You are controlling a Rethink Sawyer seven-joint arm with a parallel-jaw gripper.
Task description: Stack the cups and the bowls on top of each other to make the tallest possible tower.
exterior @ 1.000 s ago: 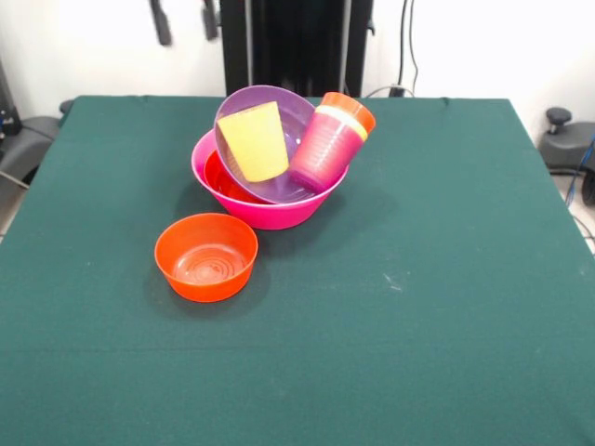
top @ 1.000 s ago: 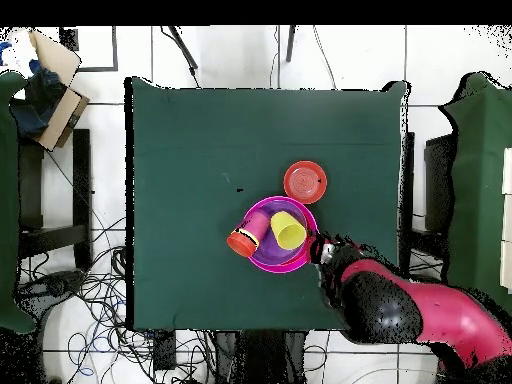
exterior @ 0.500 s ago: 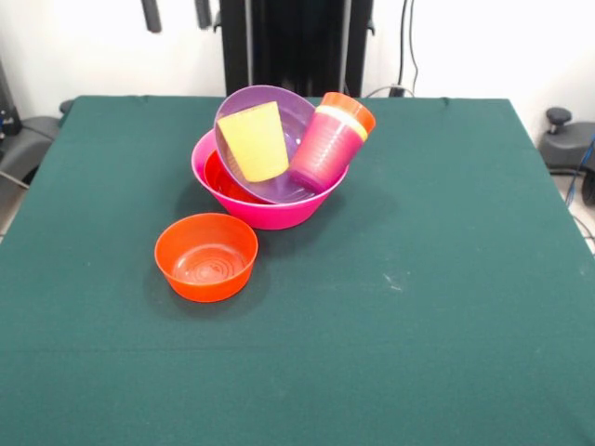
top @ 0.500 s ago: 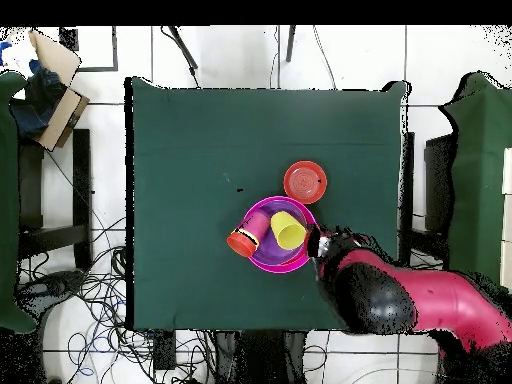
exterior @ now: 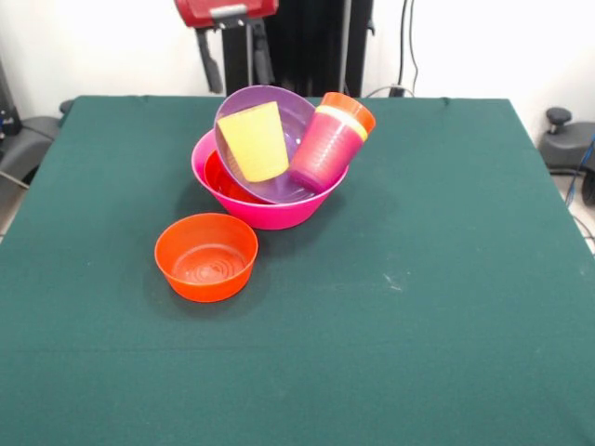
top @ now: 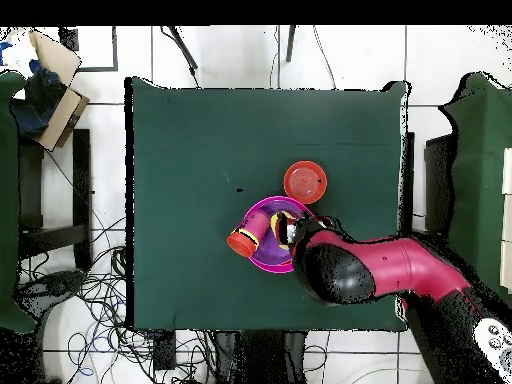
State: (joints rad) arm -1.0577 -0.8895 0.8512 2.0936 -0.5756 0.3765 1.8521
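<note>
The tower (exterior: 270,177) leans half-built; one orange bowl (exterior: 205,256) sits loose beside it; the gripper (exterior: 234,63) hovers behind, open and empty

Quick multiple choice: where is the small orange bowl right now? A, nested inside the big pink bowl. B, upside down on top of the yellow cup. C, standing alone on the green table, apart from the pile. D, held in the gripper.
C: the small orange bowl stands upright and empty on the table, clear of the big pink bowl.
</note>
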